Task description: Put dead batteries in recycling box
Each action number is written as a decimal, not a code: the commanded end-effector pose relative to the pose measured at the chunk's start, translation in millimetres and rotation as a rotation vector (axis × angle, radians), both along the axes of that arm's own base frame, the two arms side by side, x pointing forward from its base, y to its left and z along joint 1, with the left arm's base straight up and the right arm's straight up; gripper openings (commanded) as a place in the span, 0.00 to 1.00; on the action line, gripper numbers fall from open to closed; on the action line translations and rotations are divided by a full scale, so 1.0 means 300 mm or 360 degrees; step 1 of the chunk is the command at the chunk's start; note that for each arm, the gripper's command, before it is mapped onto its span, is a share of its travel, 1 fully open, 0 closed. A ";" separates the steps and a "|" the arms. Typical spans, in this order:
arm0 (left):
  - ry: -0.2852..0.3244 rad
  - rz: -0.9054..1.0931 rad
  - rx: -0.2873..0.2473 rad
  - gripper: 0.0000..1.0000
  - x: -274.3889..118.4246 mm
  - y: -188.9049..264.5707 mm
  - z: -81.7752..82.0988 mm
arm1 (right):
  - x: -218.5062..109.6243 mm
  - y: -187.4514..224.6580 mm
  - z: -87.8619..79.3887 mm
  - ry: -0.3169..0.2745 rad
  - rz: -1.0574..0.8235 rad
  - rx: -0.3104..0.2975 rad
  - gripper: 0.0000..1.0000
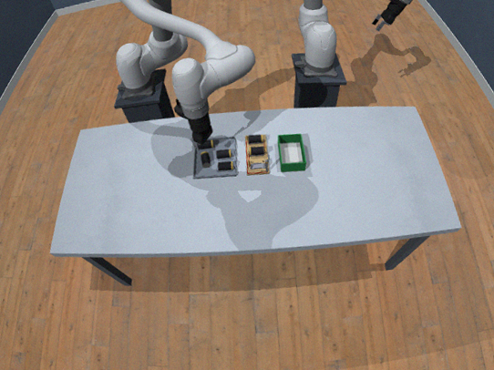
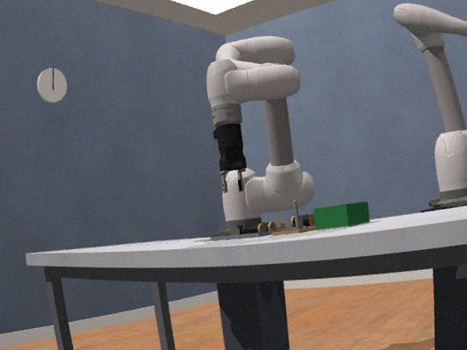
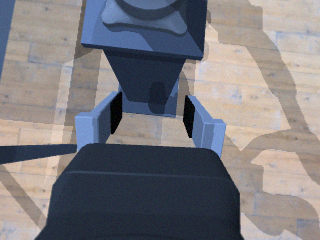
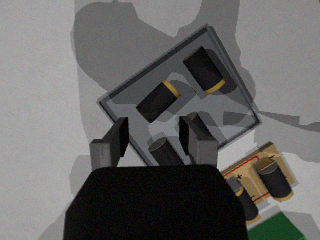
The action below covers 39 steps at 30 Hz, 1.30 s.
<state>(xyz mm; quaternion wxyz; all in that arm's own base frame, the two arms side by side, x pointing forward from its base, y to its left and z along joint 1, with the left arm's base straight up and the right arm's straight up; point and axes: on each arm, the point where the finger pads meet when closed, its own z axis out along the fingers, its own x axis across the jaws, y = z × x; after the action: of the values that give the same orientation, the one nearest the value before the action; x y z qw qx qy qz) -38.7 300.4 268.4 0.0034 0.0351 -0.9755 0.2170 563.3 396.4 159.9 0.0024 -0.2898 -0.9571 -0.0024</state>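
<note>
Jaws of the right gripper wide apart, nothing held, above the tray; square them to one battery, upper centre of wrist frame, before lowering.
</note>
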 end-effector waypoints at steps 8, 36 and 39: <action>0.0001 0.0000 0.0002 1.00 -0.001 0.001 0.002 | 0.001 0.001 0.005 -0.0004 -0.0861 -0.0007 0.90; 0.0001 0.0000 0.0002 1.00 -0.001 0.001 0.002 | 0.001 0.001 -0.039 -0.0002 -0.1310 -0.0008 0.90; 0.0001 0.0000 0.0002 1.00 -0.001 0.001 0.002 | 0.001 0.001 -0.179 -0.0002 -0.1310 -0.0008 0.90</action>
<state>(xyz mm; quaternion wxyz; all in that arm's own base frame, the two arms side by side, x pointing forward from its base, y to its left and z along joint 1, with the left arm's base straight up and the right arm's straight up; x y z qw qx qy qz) -38.7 300.4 268.4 0.0034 0.0351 -0.9755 0.2170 562.6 395.9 129.8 0.0000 -0.6483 -0.7614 0.0002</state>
